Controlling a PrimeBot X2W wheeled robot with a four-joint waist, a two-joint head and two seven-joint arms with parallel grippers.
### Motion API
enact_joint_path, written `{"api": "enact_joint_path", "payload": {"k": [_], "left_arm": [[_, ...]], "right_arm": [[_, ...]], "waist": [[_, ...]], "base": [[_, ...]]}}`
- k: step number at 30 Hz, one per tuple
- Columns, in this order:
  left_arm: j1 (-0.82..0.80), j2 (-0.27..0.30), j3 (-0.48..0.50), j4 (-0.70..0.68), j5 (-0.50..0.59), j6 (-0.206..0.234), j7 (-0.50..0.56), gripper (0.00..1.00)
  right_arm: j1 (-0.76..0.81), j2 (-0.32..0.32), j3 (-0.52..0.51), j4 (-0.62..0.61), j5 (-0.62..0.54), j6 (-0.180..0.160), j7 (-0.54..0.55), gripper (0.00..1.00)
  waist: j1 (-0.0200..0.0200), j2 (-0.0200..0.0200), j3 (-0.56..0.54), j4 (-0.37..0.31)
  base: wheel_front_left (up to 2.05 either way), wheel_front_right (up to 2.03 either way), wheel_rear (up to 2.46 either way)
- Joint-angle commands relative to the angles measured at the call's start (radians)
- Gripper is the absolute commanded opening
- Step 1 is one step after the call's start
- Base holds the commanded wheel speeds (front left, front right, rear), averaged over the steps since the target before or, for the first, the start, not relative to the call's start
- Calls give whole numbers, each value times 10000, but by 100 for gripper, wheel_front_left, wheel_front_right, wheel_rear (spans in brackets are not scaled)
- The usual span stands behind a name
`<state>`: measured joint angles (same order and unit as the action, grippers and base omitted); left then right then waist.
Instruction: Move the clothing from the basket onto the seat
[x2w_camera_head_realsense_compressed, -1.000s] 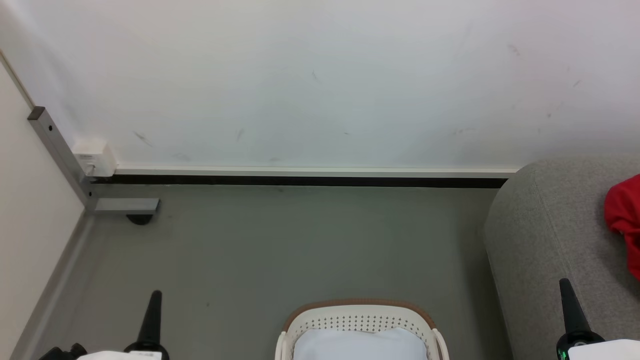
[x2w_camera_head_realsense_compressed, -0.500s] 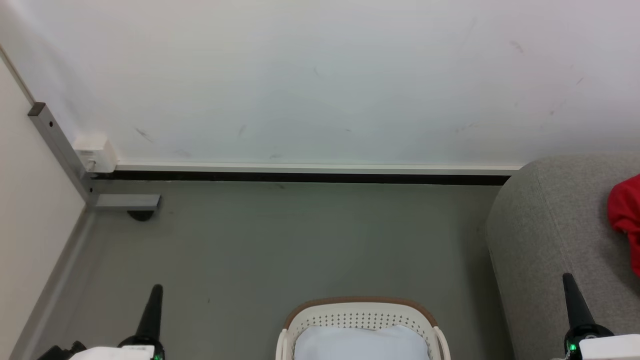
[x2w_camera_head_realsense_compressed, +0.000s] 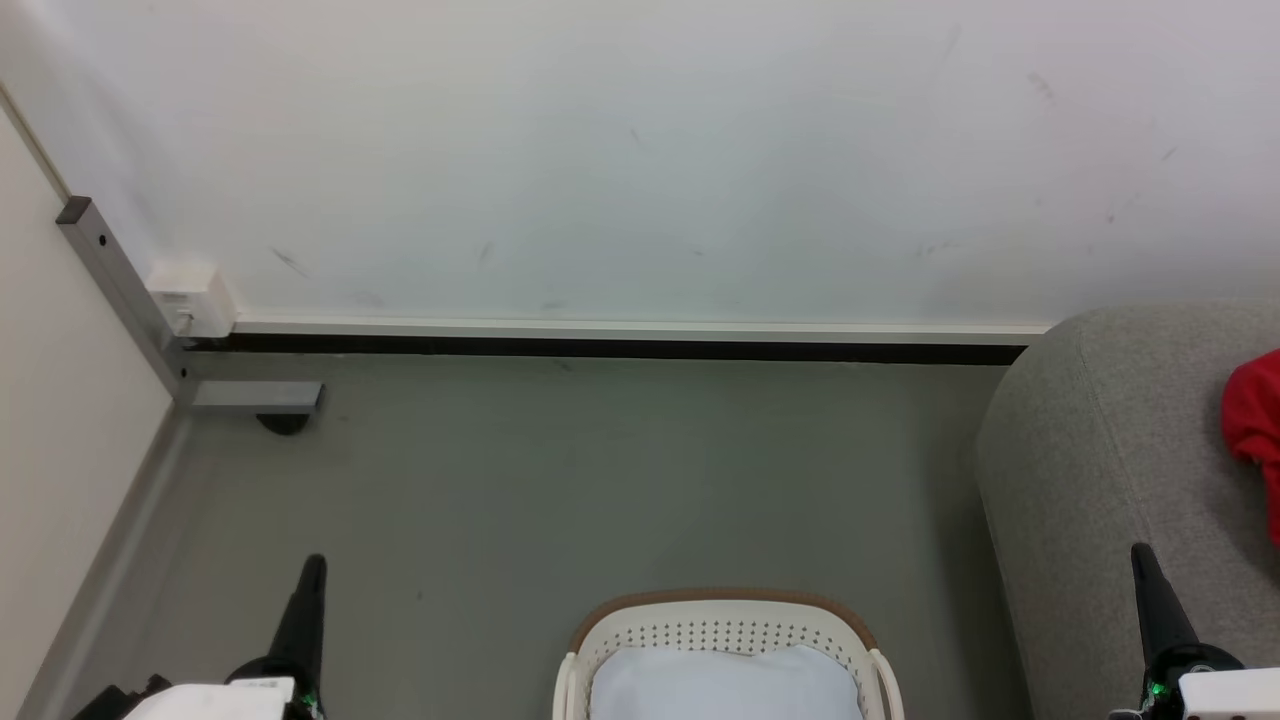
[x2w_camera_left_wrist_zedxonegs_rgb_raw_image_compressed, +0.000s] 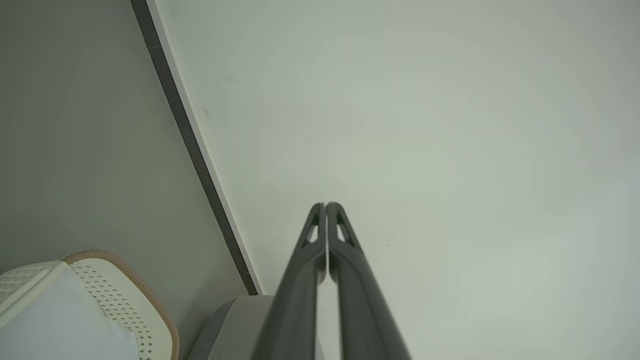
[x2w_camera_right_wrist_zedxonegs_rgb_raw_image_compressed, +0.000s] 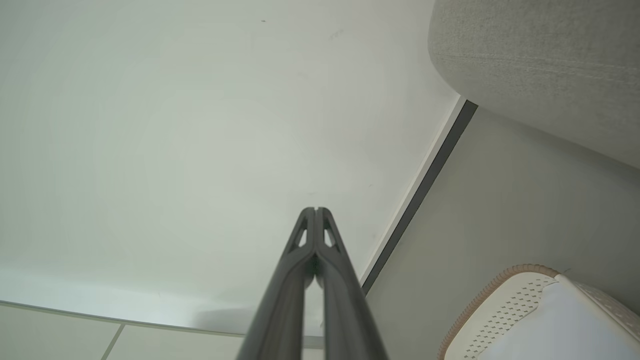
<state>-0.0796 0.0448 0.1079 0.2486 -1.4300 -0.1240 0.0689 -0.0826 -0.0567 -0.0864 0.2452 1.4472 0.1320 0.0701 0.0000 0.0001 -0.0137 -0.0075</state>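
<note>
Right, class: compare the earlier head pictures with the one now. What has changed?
The whole head view has shifted slightly, so the camera moved, not the things. Nothing was taken hold of or let go. The left gripper and right gripper stay shut and empty; the white garment stays in the basket, the red garment on the sofa.

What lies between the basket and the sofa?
Bare grey floor separates the basket from the sofa; the head view shows it.
</note>
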Motion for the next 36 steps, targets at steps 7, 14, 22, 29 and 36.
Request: {"api": "enact_joint_path", "payload": {"k": [7, 14, 22, 29, 36], "left_arm": [[-231, 88, 52, -57, -786, -80, 188, 0], [-262, 88, 63, -50, -1188, -82, 300, 0], [-332, 91, 77, -43, -1710, -93, 456, 0], [-349, 90, 81, -42, -1886, -98, 494, 0], [-347, 90, 79, -42, -1886, -98, 493, 0]], "right_arm": [[-213, 32, -137, -26, 672, -21, 187, 0], [-244, 46, -205, -19, 1073, -21, 287, 0], [-305, 63, -295, -10, 1570, -22, 434, 0], [-322, 65, -314, -7, 1654, -23, 478, 0], [-321, 64, -313, -7, 1653, -23, 479, 0]], "waist": [[0, -1, 55, 25], [0, -1, 96, 43], [0, -1, 149, 67], [0, -1, 168, 75], [0, -1, 168, 75]], "base": [[0, 0, 0], [0, 0, 0], [0, 0, 0], [0, 0, 0], [0, 0, 0]]}}
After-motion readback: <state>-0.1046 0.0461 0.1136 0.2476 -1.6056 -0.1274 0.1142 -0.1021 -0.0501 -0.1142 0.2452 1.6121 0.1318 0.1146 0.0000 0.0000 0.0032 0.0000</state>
